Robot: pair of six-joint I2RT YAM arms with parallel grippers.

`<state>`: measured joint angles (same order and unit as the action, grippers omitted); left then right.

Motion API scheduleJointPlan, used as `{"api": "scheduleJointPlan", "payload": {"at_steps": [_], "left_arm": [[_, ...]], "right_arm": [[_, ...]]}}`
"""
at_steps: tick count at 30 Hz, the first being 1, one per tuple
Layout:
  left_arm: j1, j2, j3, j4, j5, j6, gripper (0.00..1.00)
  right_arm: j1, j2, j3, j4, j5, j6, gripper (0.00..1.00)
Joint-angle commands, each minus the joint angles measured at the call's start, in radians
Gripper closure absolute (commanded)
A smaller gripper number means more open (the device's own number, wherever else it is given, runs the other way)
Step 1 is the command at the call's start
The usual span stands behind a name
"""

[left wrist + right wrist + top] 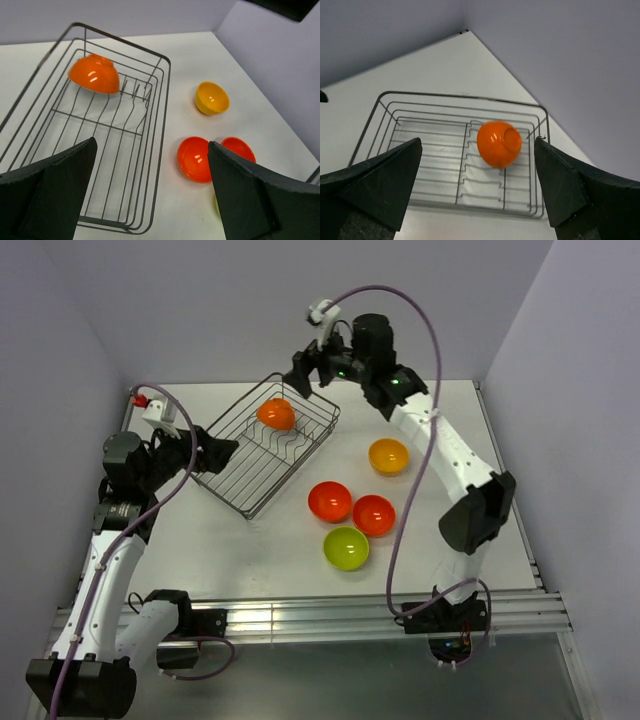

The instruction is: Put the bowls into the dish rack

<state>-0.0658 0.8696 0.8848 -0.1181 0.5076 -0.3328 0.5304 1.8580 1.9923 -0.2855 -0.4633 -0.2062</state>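
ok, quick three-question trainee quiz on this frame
1. How many bowls are in the rack?
2. True or false: the left tool and the right tool are both open.
3. Fill in: of the bowls on the table, the one farthest from the arm bases is ___.
Key: 1. One, the orange bowl. 2. True. 3. The yellow bowl.

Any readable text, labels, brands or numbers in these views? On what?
None: no text is legible in any view.
No print shows on the orange bowl, dish rack, yellow bowl, green bowl, red bowls or table.
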Motion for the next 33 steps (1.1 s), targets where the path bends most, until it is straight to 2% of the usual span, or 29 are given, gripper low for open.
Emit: {"api": "scheduleJointPlan", "payload": {"at_steps": [1,6,10,14,16,22,27,33], "left_arm": [[0.003,0.025,0.029,-0.015,0.139,0.061,0.02],[-0.002,0.068,0.017,-0.038,0.238,0.093,0.03],[-0.044,0.144,0.043,-0.147,0.29,0.188,0.06],[-0.172,0.204,0.066,-0.251,0.226,0.273,0.09],[-0.285,0.233,0.065,-0.27,0.16,0.268,0.12],[-0.474,0.369,0.068,-0.273,-0.019,0.186,0.19],[-0.598,0.505,0.127,-0.259,-0.081,0.135,0.26],[-0.713,0.626,0.186,-0.255,-0.112,0.103,0.27]], "right_arm": [[-0.093,-0.13,-0.105,-0.098,-0.075,0.146,0.0],[-0.231,-0.252,-0.306,-0.228,-0.126,0.154,0.02],[-0.325,-0.351,-0.45,-0.389,-0.141,0.023,0.03],[-0.371,-0.45,-0.6,-0.432,-0.12,0.017,0.04],[-0.394,-0.506,-0.663,-0.419,-0.109,0.057,0.04],[-0.516,-0.571,-0.719,-0.435,-0.158,0.142,0.04],[-0.647,-0.583,-0.731,-0.457,-0.199,0.174,0.04],[-0.681,-0.603,-0.739,-0.489,-0.192,0.156,0.04]]}}
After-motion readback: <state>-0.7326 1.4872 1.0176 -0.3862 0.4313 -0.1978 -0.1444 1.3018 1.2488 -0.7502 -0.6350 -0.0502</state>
